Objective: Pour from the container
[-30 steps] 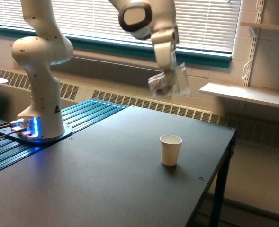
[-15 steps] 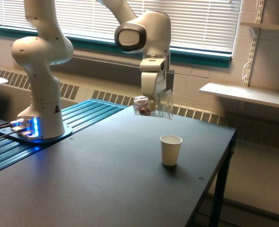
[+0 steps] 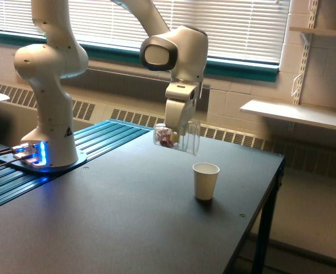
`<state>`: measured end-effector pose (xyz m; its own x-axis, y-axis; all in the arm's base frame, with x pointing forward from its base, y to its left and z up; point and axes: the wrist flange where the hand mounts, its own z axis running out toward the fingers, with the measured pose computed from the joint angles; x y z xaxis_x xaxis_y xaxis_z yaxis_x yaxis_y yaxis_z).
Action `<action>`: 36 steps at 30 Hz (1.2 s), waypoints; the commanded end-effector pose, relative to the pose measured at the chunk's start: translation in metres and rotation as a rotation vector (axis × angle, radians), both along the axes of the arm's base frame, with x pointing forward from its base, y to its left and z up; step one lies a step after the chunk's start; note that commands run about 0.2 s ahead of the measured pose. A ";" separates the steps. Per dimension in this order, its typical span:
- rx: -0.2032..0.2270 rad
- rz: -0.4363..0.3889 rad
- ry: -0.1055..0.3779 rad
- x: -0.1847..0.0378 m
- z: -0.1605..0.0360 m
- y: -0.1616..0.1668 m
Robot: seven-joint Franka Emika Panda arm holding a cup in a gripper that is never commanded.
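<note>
The white robot gripper (image 3: 175,132) is clamped on the clear, tapered plastic tumbler (image 3: 177,137), tipped nearly sideways in the air, up and left of the white paper cup (image 3: 205,181) on the dark table (image 3: 110,217). Thin plastic like that looks light, slick and easily squashed, so I'd hold it gently around the middle of its wall. Something small and reddish sits inside.

container (image 3: 177,137): clear plastic cup, slightly tapered
contents: small reddish-brown bits, gathered at the closed base end
pose: tipped nearly on its side, mouth toward the exterior view's right and slightly down
place: in the air, above and to the exterior view's left of the white paper cup (image 3: 205,181), not touching it
</note>
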<state>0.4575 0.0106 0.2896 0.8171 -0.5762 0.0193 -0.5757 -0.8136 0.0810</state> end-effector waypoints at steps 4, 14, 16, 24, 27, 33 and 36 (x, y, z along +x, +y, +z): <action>0.013 0.019 0.075 0.004 -0.006 0.018; 0.056 -0.009 0.090 0.015 -0.003 0.018; 0.064 -0.010 0.097 0.016 -0.003 0.019; 0.090 -0.031 0.143 0.015 -0.006 0.014; 0.094 -0.047 0.161 0.014 -0.007 0.011; 0.129 -0.077 0.195 0.015 -0.005 0.005; 0.138 -0.088 0.203 0.018 -0.004 0.003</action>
<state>0.4700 0.0226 0.2821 0.7527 -0.6272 -0.2001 -0.6211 -0.7773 0.1001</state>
